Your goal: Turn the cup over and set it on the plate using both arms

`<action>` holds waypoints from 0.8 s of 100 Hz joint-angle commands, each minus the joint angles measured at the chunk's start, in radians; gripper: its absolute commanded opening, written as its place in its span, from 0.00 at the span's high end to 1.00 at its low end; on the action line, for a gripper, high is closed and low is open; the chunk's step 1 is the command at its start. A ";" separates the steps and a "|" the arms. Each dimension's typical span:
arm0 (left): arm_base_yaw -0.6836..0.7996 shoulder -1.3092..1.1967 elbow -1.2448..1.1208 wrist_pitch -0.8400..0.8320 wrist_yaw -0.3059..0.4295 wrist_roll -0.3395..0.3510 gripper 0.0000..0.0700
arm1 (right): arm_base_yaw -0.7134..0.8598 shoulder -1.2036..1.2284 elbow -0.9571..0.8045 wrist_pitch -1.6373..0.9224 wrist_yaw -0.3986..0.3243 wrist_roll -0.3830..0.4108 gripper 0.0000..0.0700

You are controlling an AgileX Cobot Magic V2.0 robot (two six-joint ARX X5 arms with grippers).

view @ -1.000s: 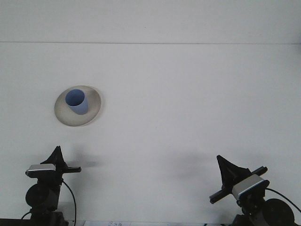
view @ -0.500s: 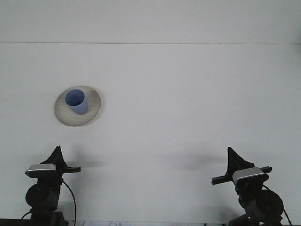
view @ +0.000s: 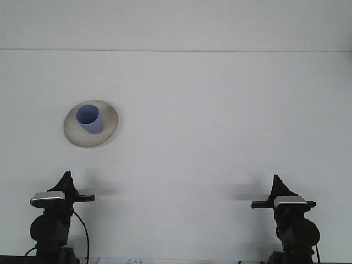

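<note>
White table [view: 220,121] fills nearly the whole front view, plain and bare across its middle and right, with a thin seam running straight across near the far edge and a paler band beyond it.

We see our left gripper [view: 67,179] low at the near left, a dark pointed tip rising above a flat crossbar and a small grey camera block. We cannot tell how its fingers stand, since they line up one behind the other from here. It holds nothing and touches nothing. A black cable loops down beside its round base.

Our right gripper [view: 276,182] sits low at the near right in much the same pose, tip up, crossbar level, grey block under it. Its fingers too are hidden edge-on, so we cannot tell their state. It is also clear of everything.

Outward from the left gripper, farther up the table and slightly to the right, lies the plate [view: 74,135], a pale grey round dish. The cup [view: 89,120] stands on it, blue, mouth upward, leaning a little in this view, set toward the plate's far side. Cup and plate are well apart from both grippers, and nothing stands between them and either arm. Soft shadows fall on the table just beside each gripper.
</note>
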 commanded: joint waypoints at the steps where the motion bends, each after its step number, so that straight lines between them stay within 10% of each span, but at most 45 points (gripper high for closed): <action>1: 0.001 -0.001 -0.019 0.011 -0.001 -0.001 0.98 | 0.001 -0.001 -0.002 0.012 0.003 0.017 0.99; 80: 0.001 -0.001 -0.019 0.011 -0.001 -0.001 0.98 | 0.000 -0.001 -0.002 0.030 0.000 0.016 0.99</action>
